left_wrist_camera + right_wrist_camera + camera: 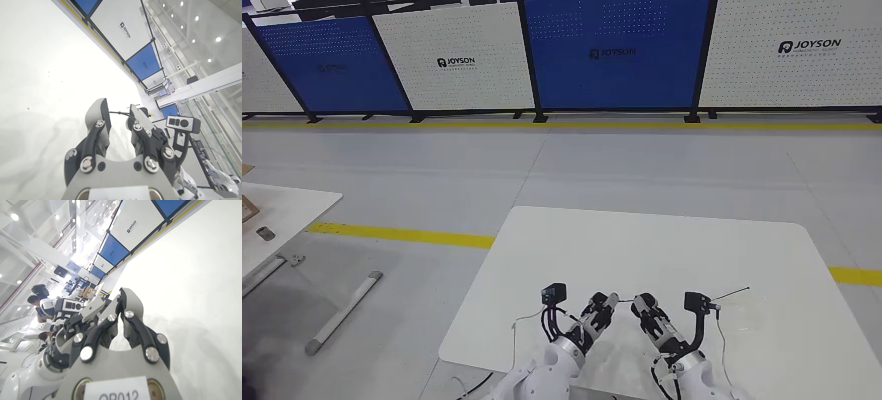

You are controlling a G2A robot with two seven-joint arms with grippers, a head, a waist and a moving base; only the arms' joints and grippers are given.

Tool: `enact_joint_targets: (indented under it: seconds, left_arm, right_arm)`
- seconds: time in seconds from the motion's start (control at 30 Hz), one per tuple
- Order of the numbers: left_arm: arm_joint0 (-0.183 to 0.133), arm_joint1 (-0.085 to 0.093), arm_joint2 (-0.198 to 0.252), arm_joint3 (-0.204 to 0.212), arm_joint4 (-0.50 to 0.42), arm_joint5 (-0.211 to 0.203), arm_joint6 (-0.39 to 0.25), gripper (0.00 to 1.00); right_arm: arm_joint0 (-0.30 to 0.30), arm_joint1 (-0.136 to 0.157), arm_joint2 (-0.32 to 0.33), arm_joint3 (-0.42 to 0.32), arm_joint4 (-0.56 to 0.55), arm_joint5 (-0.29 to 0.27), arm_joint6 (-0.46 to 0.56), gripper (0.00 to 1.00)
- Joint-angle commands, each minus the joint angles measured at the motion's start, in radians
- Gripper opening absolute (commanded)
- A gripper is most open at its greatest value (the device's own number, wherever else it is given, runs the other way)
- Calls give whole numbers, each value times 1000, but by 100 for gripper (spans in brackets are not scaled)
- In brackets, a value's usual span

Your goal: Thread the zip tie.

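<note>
White table (662, 250), grey floor (542, 170), pegboard panels (452, 40), left gripper (119, 110) spread, right gripper (120, 296) closed

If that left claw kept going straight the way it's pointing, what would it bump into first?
Probably the zip tie crossing the gap between the open left gripper's fingers; beyond it, bare table, though depth is unclear.

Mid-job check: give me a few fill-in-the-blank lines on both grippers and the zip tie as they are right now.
1. The left gripper has its fingers ____.
2. The right gripper has its fingers ____.
3. The black zip tie spans the gap between the fingers of the ____ gripper.
4. The table is ____ in colour.
Missing words: open; shut; left; white.
</note>
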Motion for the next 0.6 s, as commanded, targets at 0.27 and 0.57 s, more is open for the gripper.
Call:
enact_joint_targets:
  seconds: [0.27, 0.57]
  left_arm:
    - [8, 0, -3, -5, 3, -2, 5, 0]
    - [15, 0, -3, -11, 2, -19, 13, 0]
  right_arm:
    - [-1, -1, -2, 1, -5, 5, -6, 0]
    - [-3, -2, 0, 4, -1, -1, -9, 0]
